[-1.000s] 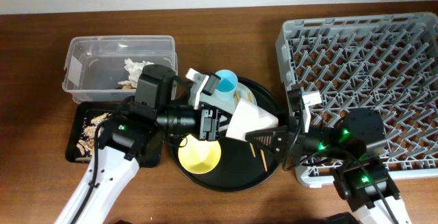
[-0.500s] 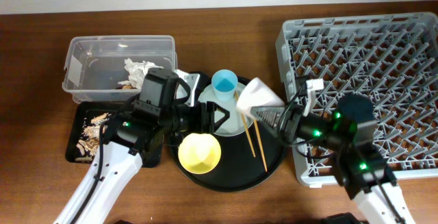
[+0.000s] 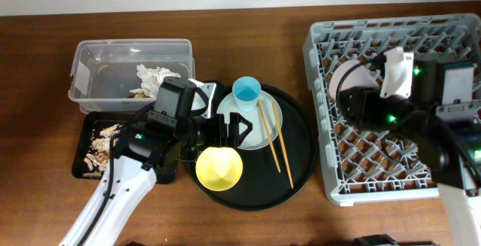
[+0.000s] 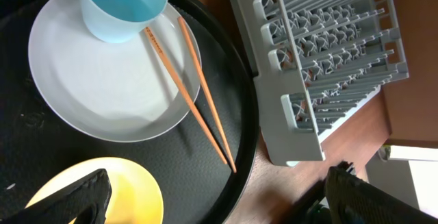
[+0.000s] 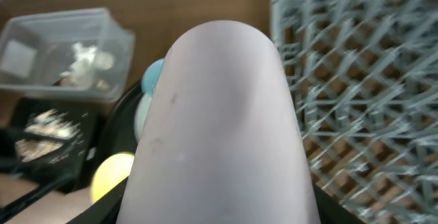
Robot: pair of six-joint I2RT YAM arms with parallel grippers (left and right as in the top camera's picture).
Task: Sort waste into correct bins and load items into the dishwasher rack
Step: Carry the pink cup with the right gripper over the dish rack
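My right gripper [image 3: 352, 95] is shut on the small pink cup [image 3: 340, 79] and holds it above the left part of the grey dishwasher rack [image 3: 421, 43]. The cup fills the right wrist view [image 5: 219, 114]. My left gripper [image 3: 225, 129] is open and empty over the round black tray [image 3: 297, 163], just above the yellow bowl [image 3: 219, 168]. The light-blue cup [image 3: 246, 92] stands on the pale plate [image 3: 252, 129], and the chopsticks [image 3: 275, 137] lie across the plate's right edge. In the left wrist view the left gripper [image 4: 215, 207] hangs over the bowl [image 4: 116, 190], plate [image 4: 96, 87], cup [image 4: 123, 5] and chopsticks [image 4: 195, 101].
The clear tub [image 3: 98, 58] at the back left holds the white napkin [image 3: 154, 74] and something brownish. The shallow black tray [image 3: 81, 163] in front of it holds beige food scraps [image 3: 98, 148]. The rack's corner [image 4: 301, 135] is close to the round tray's right rim.
My right gripper took the pink cup from my left gripper in the air and carried it right and back over the rack. The left gripper let go of the cup and drew back a little to the left and down.
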